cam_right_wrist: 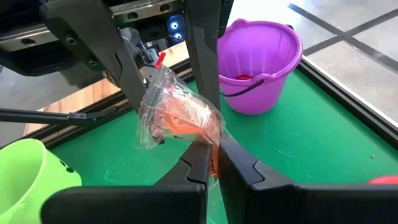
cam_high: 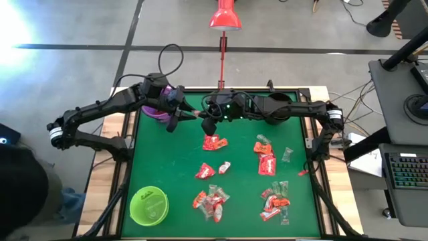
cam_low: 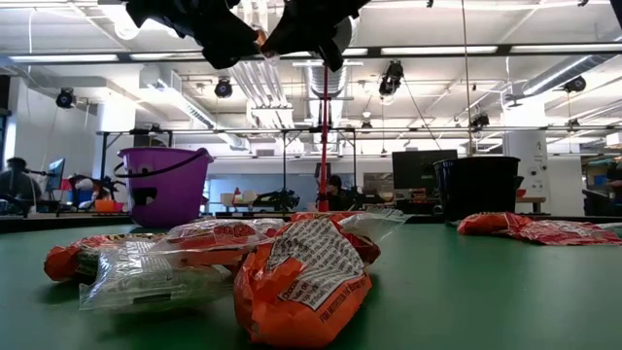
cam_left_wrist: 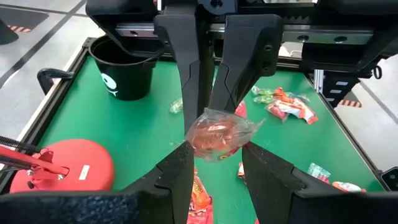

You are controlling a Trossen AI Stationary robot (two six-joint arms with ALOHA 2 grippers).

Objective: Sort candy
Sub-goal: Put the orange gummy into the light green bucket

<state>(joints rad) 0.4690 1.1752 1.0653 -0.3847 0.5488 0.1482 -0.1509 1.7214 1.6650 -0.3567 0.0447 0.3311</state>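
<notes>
open-plan lab, ceiling ducts (cam_low: 292, 83), monitors (cam_low: 425, 167), desks

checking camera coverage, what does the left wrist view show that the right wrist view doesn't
Left wrist only: the black bucket, most of the red lamp base, and loose candy on the mat. Right wrist only: the purple bucket and the green cup. Both: the clear-wrapped orange candy held up between the left claw and the shut right claw.

Low view: both grippers cut off by top edge, held sweet (cam_low: 260, 39) barely visible between them. High view: sweet just a small speck where left gripper (cam_high: 195, 115) and right gripper (cam_high: 204, 117) meet. Purple bucket (cam_high: 159, 110) partly hidden under left arm.
</notes>
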